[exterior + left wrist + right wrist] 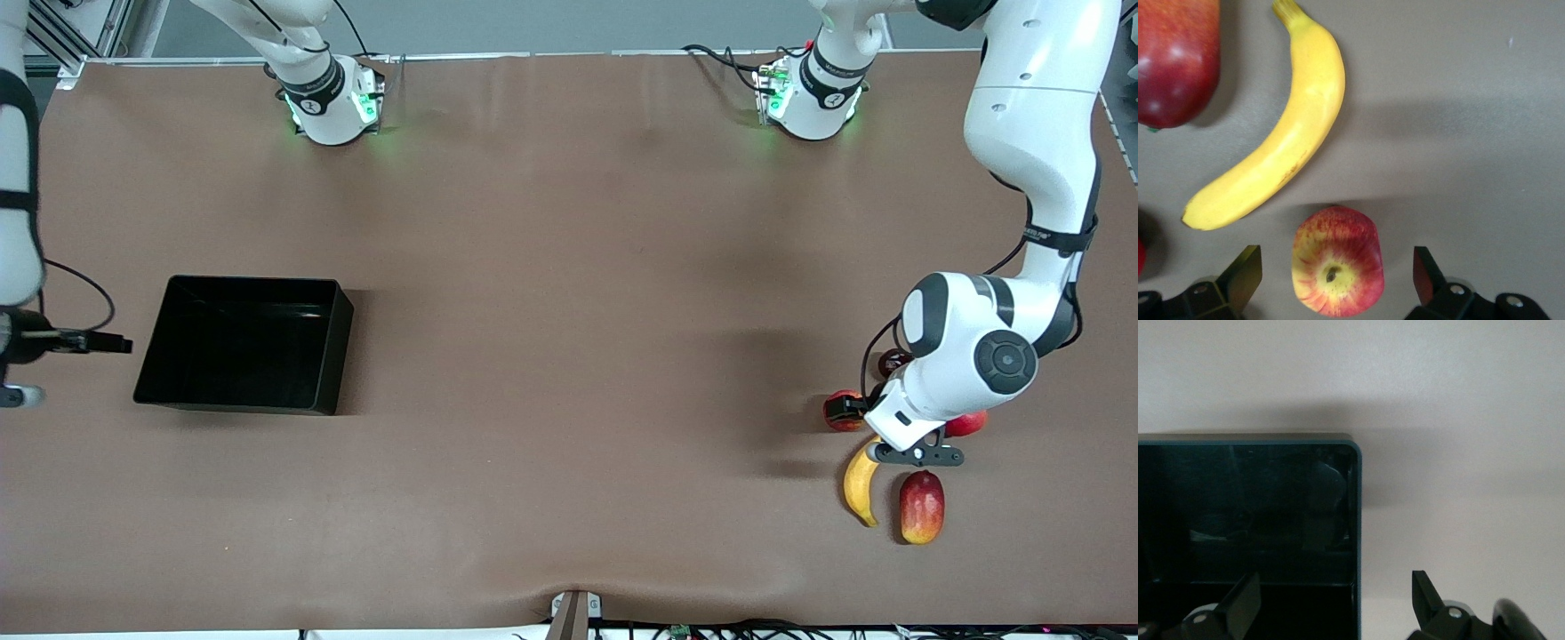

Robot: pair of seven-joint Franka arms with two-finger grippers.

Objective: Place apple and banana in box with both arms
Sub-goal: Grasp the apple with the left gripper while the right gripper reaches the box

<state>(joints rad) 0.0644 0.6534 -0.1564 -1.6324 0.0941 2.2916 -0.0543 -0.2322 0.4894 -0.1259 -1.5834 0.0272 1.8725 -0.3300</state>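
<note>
Right end effector (1335,590): moving, fingers wide apart, holding nothing. It is by a corner of the box (333,356), which is empty. One finger is over the inside of the box and the other over bare counter (569,311).

Left end effector (1336,267): fingers wide apart and empty, low over the fruit cluster. The apple (1338,261) sits on the counter right between the fingers, with a gap on each side. The banana (1281,140) lies just ahead of the fingertips, close to the apple but not touching it. A mango (1175,60) is beside the banana's stem end.

Handling, my read:
- **Apple:** firm, light, smooth and round, so it could roll or squirt out. Close across its widest part, dimple up.
- **Banana:** softer and bruises easily. Pinch it mid-length across the narrow width, gently.

Views:
- **Front:** the left hand partly covers the apple. The banana, the mango and other red fruit show around the end effector.
- **Left wrist:** the only view that shows the apple centred between the fingers.
- **Right wrist:** shows that end effector open, which the front view cuts off at its edge.
</note>
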